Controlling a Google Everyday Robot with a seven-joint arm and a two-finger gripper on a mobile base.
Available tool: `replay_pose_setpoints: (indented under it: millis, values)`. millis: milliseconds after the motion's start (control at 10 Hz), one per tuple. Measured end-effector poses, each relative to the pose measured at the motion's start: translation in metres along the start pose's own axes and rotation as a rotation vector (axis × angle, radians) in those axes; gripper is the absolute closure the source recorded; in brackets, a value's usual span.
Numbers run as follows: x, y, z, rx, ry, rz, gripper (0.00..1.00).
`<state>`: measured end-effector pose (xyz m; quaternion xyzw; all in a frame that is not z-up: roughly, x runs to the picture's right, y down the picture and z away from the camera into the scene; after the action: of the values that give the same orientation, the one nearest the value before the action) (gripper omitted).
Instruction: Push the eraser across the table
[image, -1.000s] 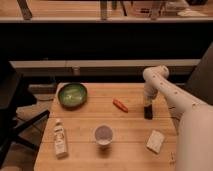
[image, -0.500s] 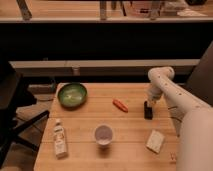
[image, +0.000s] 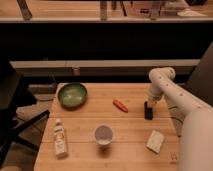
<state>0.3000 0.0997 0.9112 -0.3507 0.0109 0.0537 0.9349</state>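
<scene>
Progress looks slight from where I stand: the eraser (image: 148, 111) sits on the right-hand part of the table (image: 129, 126), not far from the right edge, with most of the table's width to its left, so I'd judge most of the push is left to do. The gripper (image: 149, 103) is right down at the eraser's far end, touching it or as good as, with its fingers drawn together into a single blunt tip and holding nothing. The white arm (image: 167, 87) comes in from the right, elbow raised high over the table's back corner, forearm dropping steeply to the block. An orange-red carrot piece (image: 119, 105) lies to the eraser's left, a white cup (image: 103, 134) nearer the front, and a pale block (image: 155, 141) in front of the eraser.
</scene>
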Motion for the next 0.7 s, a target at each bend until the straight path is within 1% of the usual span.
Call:
replay_pose_setpoints:
  millis: [700]
  values:
    - [0.0023, 0.0047, 0.0006, 0.0, -0.001, -0.008, 1.0]
